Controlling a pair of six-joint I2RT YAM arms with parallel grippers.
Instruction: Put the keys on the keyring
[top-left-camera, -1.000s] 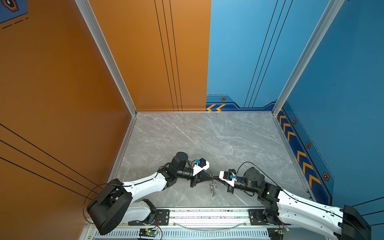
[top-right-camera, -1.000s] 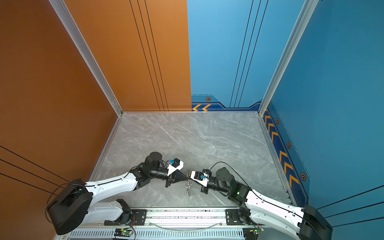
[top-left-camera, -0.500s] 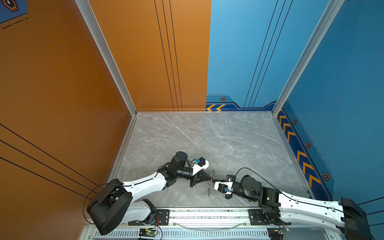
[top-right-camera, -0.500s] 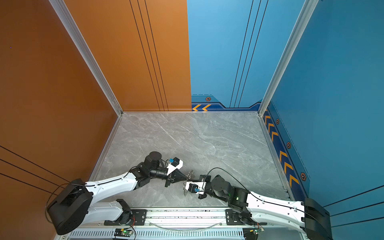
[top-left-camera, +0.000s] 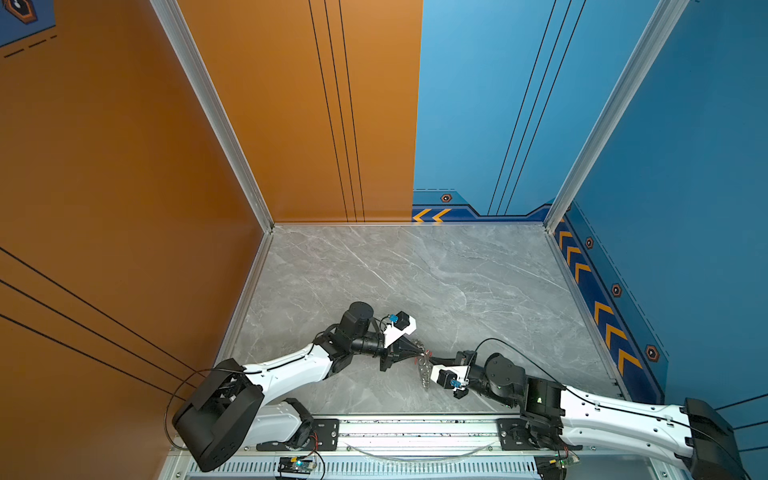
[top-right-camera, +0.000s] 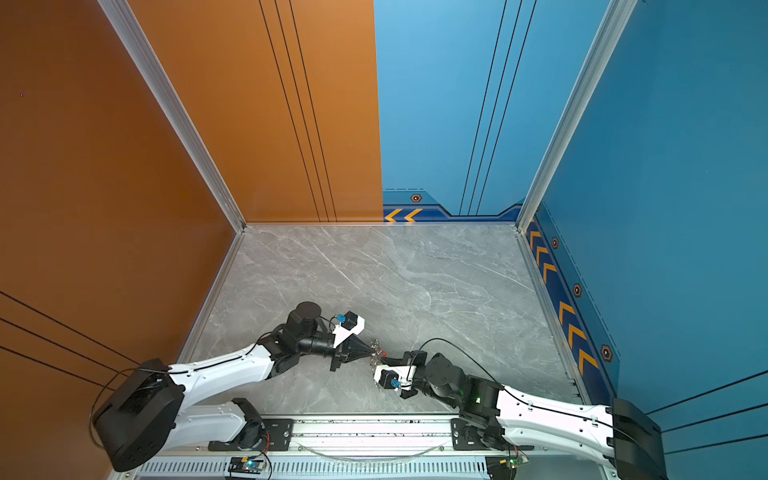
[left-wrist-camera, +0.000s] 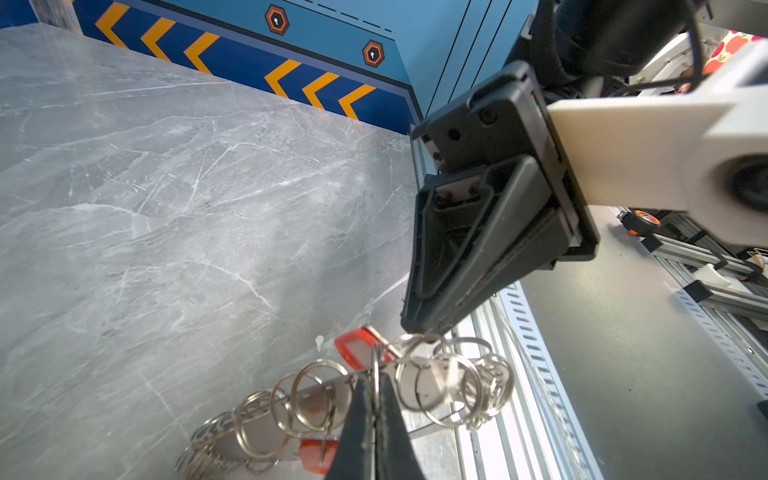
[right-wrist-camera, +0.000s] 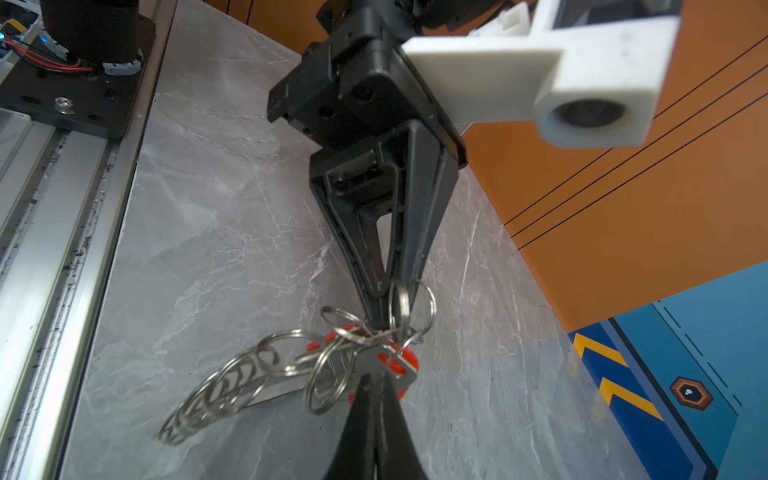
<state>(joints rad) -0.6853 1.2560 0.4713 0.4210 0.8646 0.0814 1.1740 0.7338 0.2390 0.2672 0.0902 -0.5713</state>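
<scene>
The left gripper (left-wrist-camera: 372, 380) has its jaws pressed together on one silver split ring (left-wrist-camera: 375, 361) of the keyring (left-wrist-camera: 266, 428), which hangs from that grip and curls down toward the marble table (top-left-camera: 415, 282). Its lower end is blurred in both wrist views, and in both top views the whole thing is only a small glinting tangle between the two arms. Of the keys (left-wrist-camera: 353, 347) I make out little but orange tags: one up among the rings, another lower and half hidden behind the left fingers. The right gripper (left-wrist-camera: 419, 329) meets the cluster almost tip to tip with the left, jaws narrow. What they pinch, I cannot tell.
</scene>
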